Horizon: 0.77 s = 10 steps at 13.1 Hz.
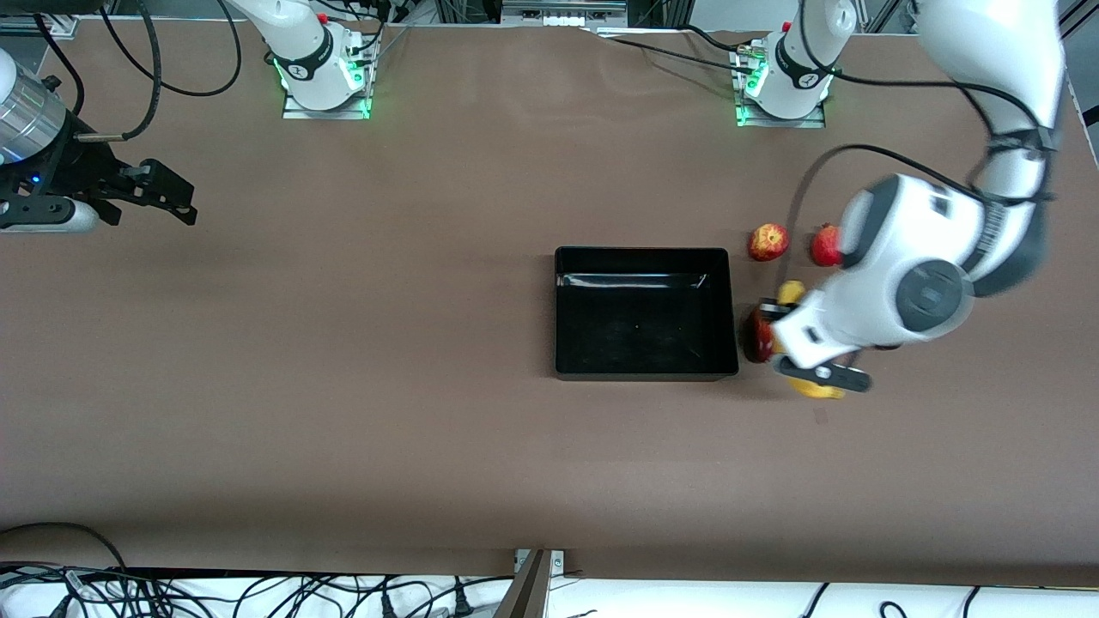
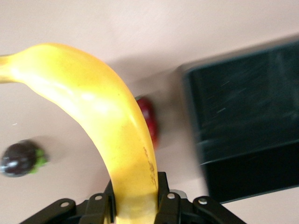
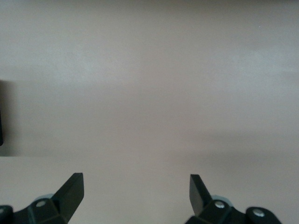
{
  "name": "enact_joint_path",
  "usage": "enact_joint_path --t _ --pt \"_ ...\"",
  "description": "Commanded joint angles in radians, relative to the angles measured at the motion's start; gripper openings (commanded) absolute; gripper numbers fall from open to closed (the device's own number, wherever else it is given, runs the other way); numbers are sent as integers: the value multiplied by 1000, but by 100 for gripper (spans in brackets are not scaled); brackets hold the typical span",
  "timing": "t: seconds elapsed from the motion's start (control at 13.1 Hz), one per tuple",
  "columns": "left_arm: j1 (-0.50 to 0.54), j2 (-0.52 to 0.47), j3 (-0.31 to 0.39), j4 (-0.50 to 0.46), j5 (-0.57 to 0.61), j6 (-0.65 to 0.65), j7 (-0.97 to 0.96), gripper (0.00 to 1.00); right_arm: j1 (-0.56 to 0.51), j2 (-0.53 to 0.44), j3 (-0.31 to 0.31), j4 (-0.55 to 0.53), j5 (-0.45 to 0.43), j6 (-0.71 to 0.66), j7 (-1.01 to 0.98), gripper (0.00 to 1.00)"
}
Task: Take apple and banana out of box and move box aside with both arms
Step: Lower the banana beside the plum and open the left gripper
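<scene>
Left gripper [image 2: 135,207] clamped on the banana [image 2: 100,116] above the table beside the empty box [image 1: 644,313], apple [image 1: 768,242] near, right gripper [image 3: 135,193] wide apart, waiting over bare table.

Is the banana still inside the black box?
No: the left gripper holds the banana over the table, beside the empty box.

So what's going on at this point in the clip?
The left gripper is shut on the banana, beside the box at the left arm's end of the table. The box looks empty, and the apple already lies on the table beside it. The right gripper waits open at the right arm's end.
</scene>
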Motion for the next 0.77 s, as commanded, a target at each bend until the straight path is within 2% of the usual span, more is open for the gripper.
enact_joint_path --t 0.0,0.31,0.38,0.46,0.54,0.61,0.69 --pt "53 61 -15 -48 150 13 102 0 0 1 3 14 -11 -15 10 100" --pt "176 64 -16 -263 155 336 200 2 0 1 4 14 -11 -15 10 100" --pt "179 64 -16 -292 154 381 200 25 0 1 3 14 -11 -16 10 100" --pt "181 69 -16 -302 152 393 187 66 0 1 4 14 -11 -15 10 100" --pt "182 69 -16 -302 152 394 187 95 0 1 3 14 -9 -16 10 100" --pt "182 67 -16 -299 154 389 191 100 0 1 3 14 -11 -16 10 100" --pt "179 60 -22 -296 152 381 190 100 0 1 3 14 -11 -16 10 100"
